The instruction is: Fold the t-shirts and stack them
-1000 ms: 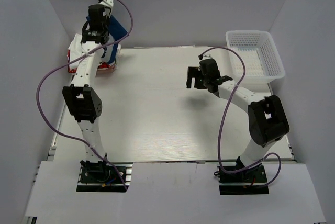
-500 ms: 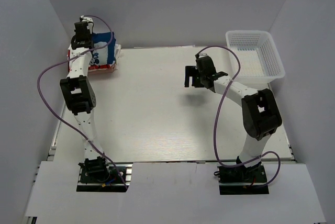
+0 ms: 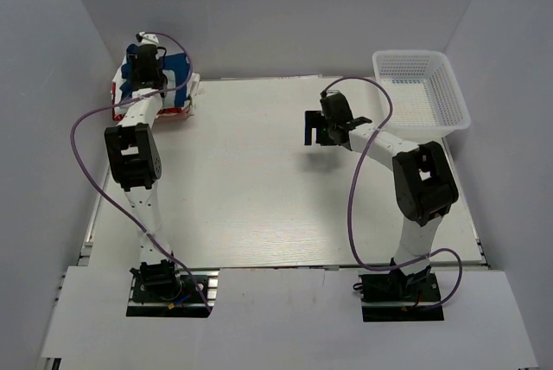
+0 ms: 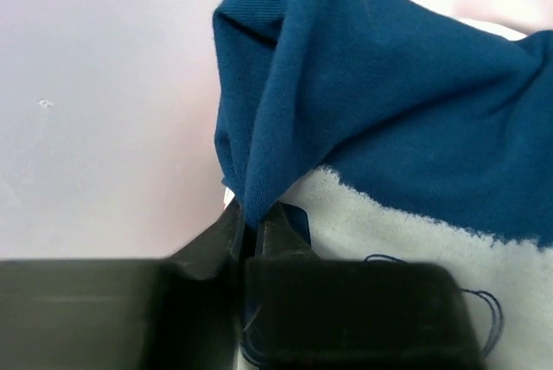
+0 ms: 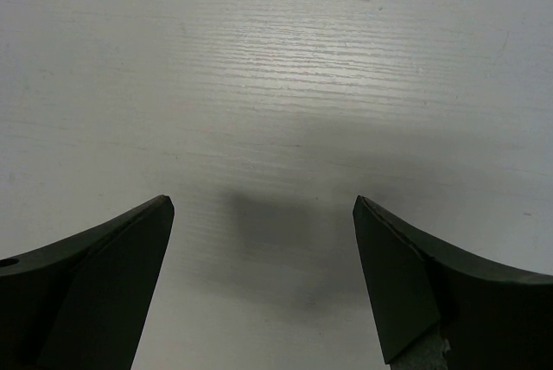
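Note:
The navy blue t-shirt (image 3: 175, 72) lies on a stack of white and red t-shirts (image 3: 179, 107) at the table's far left corner. My left gripper (image 3: 145, 66) is over that stack, shut on a pinched fold of the navy shirt (image 4: 346, 102); its pale grey print (image 4: 397, 240) shows just beyond the fingers. My right gripper (image 3: 318, 132) is open and empty, hovering above bare table in the right middle; in the right wrist view (image 5: 263, 210) only white tabletop lies between its fingers.
A white plastic mesh basket (image 3: 421, 90) stands at the table's far right corner. The grey back wall and left wall stand close behind the shirt stack. Purple cables loop beside both arms.
My left gripper has come down from high behind the stack onto it, and the navy shirt now lies lower and flatter. My right gripper has come down slightly.

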Action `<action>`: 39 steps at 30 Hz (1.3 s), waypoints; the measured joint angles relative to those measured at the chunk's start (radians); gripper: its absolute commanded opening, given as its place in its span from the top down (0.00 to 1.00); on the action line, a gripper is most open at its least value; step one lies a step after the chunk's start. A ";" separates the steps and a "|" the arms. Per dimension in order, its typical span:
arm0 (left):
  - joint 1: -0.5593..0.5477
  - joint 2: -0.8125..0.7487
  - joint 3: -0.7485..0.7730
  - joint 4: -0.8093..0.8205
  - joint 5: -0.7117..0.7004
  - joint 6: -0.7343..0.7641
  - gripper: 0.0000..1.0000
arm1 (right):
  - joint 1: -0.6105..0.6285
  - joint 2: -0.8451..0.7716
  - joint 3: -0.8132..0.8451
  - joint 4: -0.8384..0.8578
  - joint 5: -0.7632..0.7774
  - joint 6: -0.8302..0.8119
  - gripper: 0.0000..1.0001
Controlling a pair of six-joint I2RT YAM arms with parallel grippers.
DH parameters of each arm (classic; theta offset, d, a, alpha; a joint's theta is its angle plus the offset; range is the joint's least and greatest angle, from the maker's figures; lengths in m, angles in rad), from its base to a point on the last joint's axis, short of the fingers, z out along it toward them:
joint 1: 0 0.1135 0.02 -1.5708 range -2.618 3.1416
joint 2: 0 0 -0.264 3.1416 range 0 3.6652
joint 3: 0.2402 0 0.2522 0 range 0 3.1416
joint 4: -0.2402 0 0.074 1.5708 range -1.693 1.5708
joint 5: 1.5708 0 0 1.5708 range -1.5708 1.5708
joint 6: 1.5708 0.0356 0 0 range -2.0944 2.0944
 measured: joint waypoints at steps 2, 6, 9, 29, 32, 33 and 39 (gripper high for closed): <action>-0.001 -0.002 -0.011 0.039 -0.017 0.008 0.36 | 0.000 0.007 0.005 -0.002 0.000 0.000 0.10; 0.000 -0.002 -0.017 0.086 -0.041 0.010 0.00 | 0.000 0.033 0.028 -0.020 -0.001 0.000 0.10; 0.000 -0.003 -0.016 0.097 -0.053 0.007 0.00 | 0.000 0.039 0.033 -0.031 -0.001 -0.001 0.10; -0.076 -0.521 -0.378 -0.306 0.433 -0.537 0.00 | 0.000 -0.184 -0.179 0.023 -0.078 0.040 0.10; -0.195 -0.698 -0.627 -0.250 0.502 -0.645 0.00 | 0.000 -0.277 -0.260 0.036 -0.097 0.080 0.10; -0.238 -0.743 -0.710 -0.233 0.517 -0.675 0.00 | 0.000 -0.306 -0.288 0.047 -0.105 0.093 0.10; -0.451 -0.908 -1.076 -0.247 0.555 -0.814 0.00 | 0.001 -0.431 -0.463 0.097 -0.145 0.160 0.10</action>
